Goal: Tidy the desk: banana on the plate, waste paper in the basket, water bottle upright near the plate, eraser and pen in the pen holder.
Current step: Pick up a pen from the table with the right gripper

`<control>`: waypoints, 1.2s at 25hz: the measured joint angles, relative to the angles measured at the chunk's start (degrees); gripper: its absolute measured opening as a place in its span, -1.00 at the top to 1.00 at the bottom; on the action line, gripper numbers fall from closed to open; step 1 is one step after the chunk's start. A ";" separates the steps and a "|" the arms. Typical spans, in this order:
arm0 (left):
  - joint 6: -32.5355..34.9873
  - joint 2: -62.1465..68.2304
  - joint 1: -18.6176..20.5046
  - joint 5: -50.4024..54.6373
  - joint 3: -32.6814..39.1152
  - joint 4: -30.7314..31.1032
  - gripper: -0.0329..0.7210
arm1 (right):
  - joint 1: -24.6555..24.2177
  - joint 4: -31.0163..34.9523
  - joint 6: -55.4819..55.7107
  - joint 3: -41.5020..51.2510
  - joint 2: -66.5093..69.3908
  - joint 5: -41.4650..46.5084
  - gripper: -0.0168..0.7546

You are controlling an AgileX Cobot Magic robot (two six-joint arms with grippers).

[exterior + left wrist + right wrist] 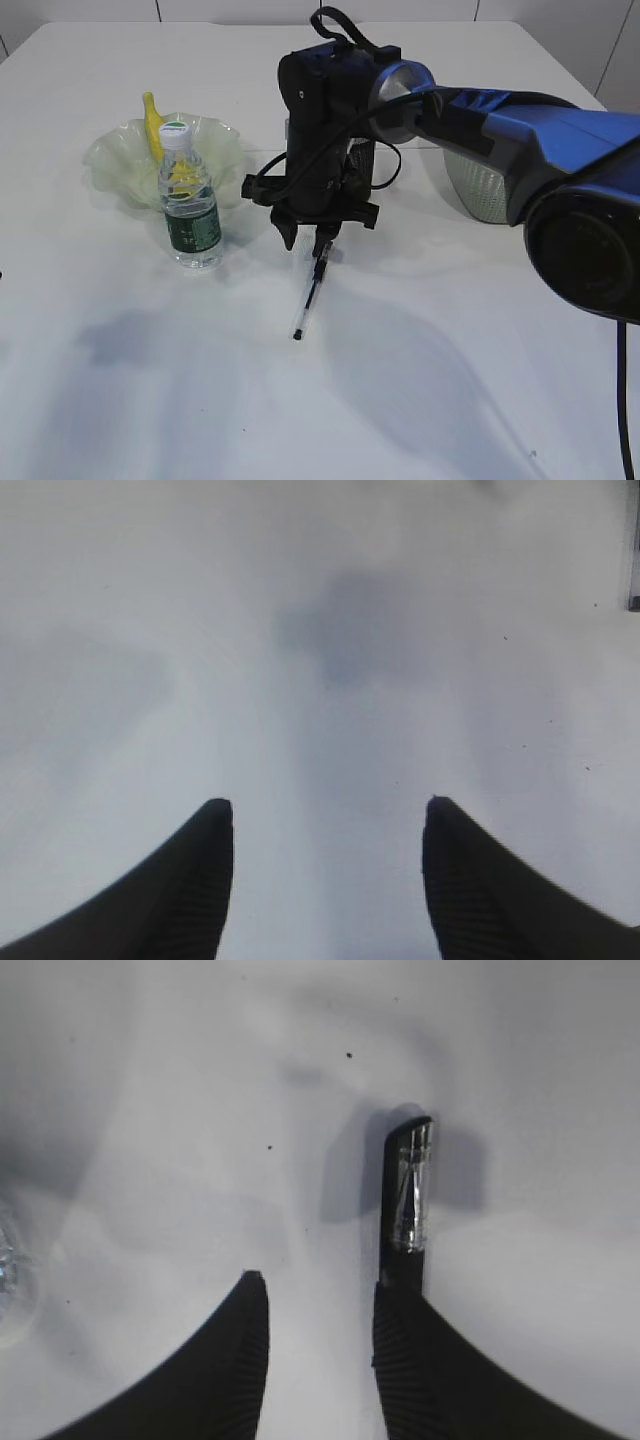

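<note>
The pen (pixel 309 297) is seen on the white table (pixel 420 400), its upper end beside one finger of the right gripper (pixel 306 240), whose jaws are spread, not pinching it. The left gripper (pixel 325 825) is spread over bare table

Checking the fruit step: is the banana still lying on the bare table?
No, the banana sits inside the plate.

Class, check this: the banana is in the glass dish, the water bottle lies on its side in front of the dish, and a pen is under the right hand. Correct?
Not quite. The exterior view shows the water bottle standing upright, cap up, not on its side. The rest stands: the banana is in the glass dish, and the pen is under the right hand.
</note>
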 joint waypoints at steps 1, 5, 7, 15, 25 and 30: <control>0.00 0.00 0.00 0.00 0.00 0.00 -0.21 | -0.12 0.00 -0.21 0.00 0.00 0.00 0.26; 0.00 0.00 0.00 0.00 0.00 0.00 -0.21 | -0.35 -0.31 -1.70 0.00 0.00 0.00 0.26; 0.00 0.00 0.00 0.00 0.00 0.00 -0.21 | -0.46 0.00 -2.33 0.00 0.14 0.00 0.26; 0.00 0.00 0.00 -0.10 0.00 0.00 -0.19 | -0.59 0.00 -3.99 2.09 0.27 0.00 0.26; 0.00 0.00 0.00 -0.40 0.00 0.00 -0.19 | -0.59 -0.53 -4.12 2.09 0.27 0.00 0.26; 0.00 0.00 0.00 -0.42 0.00 0.00 -0.19 | -0.59 -1.22 -4.21 3.34 0.31 0.00 0.26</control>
